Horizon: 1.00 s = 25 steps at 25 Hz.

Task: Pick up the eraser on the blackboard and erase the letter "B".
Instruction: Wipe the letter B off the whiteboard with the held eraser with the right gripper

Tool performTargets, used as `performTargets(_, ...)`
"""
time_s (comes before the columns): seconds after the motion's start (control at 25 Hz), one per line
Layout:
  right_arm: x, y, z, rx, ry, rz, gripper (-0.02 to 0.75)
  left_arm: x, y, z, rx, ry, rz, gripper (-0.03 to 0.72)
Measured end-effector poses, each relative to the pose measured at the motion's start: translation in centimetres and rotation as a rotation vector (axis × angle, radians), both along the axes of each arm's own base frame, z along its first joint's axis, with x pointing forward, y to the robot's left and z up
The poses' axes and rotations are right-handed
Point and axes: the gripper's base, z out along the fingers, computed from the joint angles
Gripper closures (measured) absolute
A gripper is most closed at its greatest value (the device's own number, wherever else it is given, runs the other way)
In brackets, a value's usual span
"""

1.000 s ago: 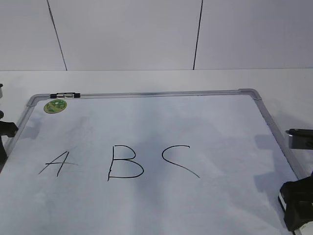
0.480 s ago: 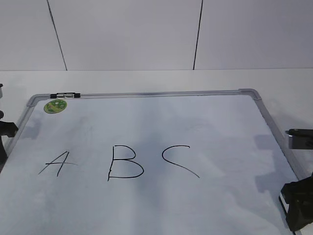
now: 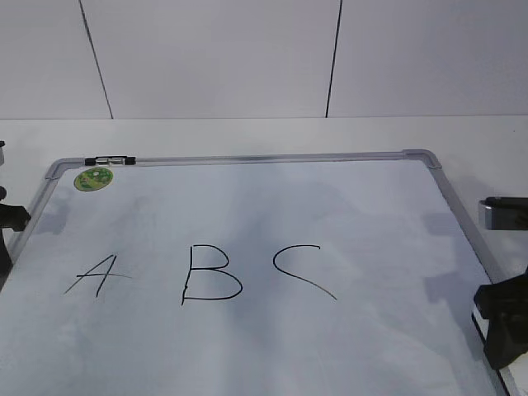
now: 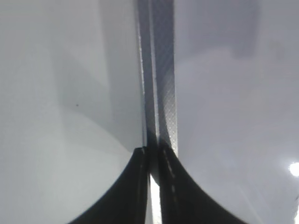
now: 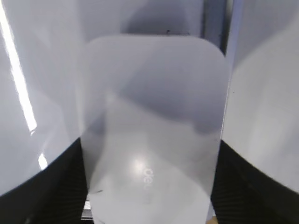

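The blackboard (image 3: 264, 157) lies flat, with "A" (image 3: 99, 274), the letter "B" (image 3: 210, 274) and "C" (image 3: 301, 268) drawn across its middle. My right gripper (image 3: 503, 326) is at the board's right front edge, shut on the eraser (image 5: 152, 126), whose white top fills the right wrist view between the two black fingers (image 5: 65, 182). Only a white sliver of the eraser (image 3: 477, 320) shows in the exterior view. My left gripper (image 4: 153, 156) is shut and empty over the board's left frame (image 4: 163, 84). It shows at the left edge of the exterior view (image 3: 10, 219).
A round green sticker (image 3: 93, 178) and a small black clip (image 3: 109, 160) sit at the board's far left corner. A grey metal part (image 3: 505, 213) juts in at the right edge. White table surrounds the board, with a panelled wall behind.
My right gripper has risen a little at the board's right front edge with the eraser in it. The left gripper and the letters have not moved.
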Motion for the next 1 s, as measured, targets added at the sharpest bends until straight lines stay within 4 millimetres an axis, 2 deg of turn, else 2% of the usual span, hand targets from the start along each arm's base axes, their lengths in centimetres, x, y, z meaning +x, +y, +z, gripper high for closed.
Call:
performTargets(0.36, 1.7, 0.1, 3.4, -0.02, -0.005, 0.022, 0.223, 0.0, 0.0, 0.0, 0.0, 0.0, 0.0, 0.666)
performTargets(0.68, 4.1, 1.0, 7.4, 0.014, -0.133, 0.031, 0.223, 0.0, 0.0, 0.0, 0.0, 0.003, 0.0, 0.666)
performTargets(0.8, 4.3, 2.5, 8.4, 0.027, -0.166, 0.085, 0.223, 0.0, 0.0, 0.0, 0.0, 0.002, 0.0, 0.666)
performTargets(1.0, 3.9, 6.6, 9.2, 0.051, -0.189, 0.198, 0.223, 0.0, 0.0, 0.0, -0.001, 0.006, -0.001, 0.666)
